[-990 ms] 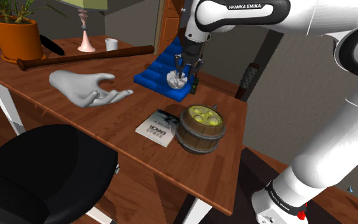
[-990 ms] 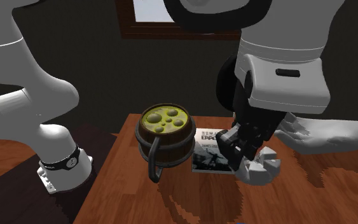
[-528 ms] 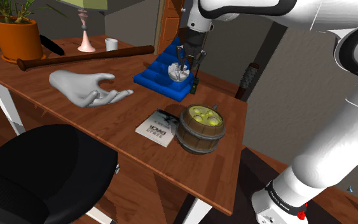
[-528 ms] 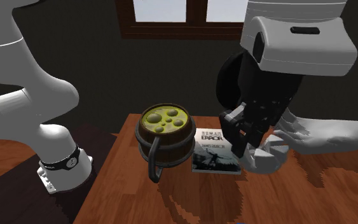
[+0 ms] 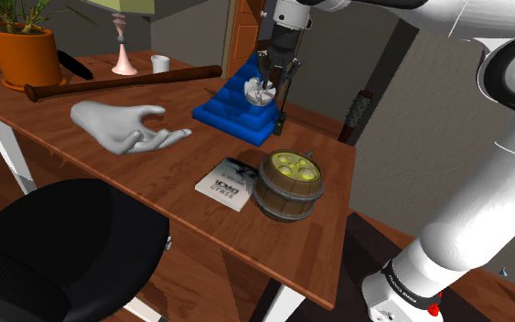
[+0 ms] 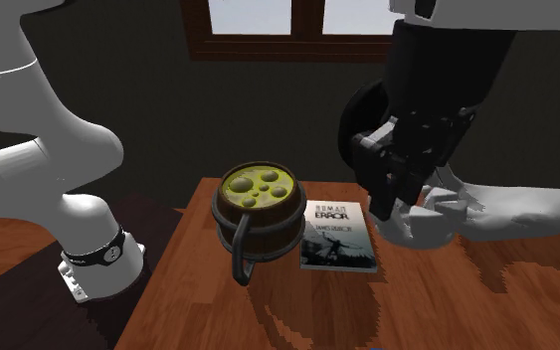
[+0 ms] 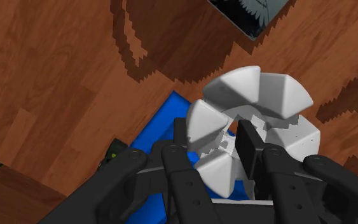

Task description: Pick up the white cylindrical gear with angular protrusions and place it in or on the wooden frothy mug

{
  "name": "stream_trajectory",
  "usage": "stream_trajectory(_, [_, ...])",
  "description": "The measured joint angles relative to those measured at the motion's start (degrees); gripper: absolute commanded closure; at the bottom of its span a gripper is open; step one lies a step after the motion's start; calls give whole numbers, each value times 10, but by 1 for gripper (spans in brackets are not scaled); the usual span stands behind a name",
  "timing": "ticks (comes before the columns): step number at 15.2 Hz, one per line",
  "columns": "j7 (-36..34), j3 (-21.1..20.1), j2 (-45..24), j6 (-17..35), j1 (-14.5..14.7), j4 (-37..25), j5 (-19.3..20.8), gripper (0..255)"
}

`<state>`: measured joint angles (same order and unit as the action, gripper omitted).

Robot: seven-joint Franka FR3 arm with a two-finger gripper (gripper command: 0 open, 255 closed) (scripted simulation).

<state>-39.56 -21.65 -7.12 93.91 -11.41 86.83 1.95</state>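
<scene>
The white gear (image 5: 257, 92) with angular teeth hangs in the air above the blue stepped block (image 5: 235, 113), and my gripper (image 5: 263, 91) is shut on it. In the wrist view the fingers of the gripper (image 7: 212, 136) clasp one side of the gear (image 7: 260, 102), with the wooden table far beneath. The second exterior view has the gear (image 6: 422, 223) under the gripper (image 6: 397, 203), to the right of the mug. The wooden barrel mug (image 5: 290, 187) with yellow-green froth stands upright near the table's near edge; its handle (image 6: 238, 254) faces the second exterior camera.
A book (image 5: 229, 184) lies flat beside the mug. A white hand model (image 5: 127, 126), a long dark bat (image 5: 123, 80), an orange plant pot (image 5: 22, 53), a pink lamp (image 5: 123, 60) and a small white cup (image 5: 161, 63) share the table. A black chair (image 5: 54, 256) stands in front.
My gripper has risen with the gear, lifting it off the blue stepped block and higher above the table. The mug and book have not moved.
</scene>
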Motion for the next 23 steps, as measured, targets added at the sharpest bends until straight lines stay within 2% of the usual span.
stream_trajectory(1, [0, 0, -2, -6, 0, -8, 1, 255])
stream_trajectory(3, [2, 0, 28, -6, -2, 21, -10, 255])
stream_trajectory(9, [22, 9, 172, 0, -8, 161, -62, 255])
stream_trajectory(19, [30, 30, 393, -54, 23, 320, -124, 255])
stream_trajectory(23, [34, 33, 427, -45, 29, 363, -132, 255])
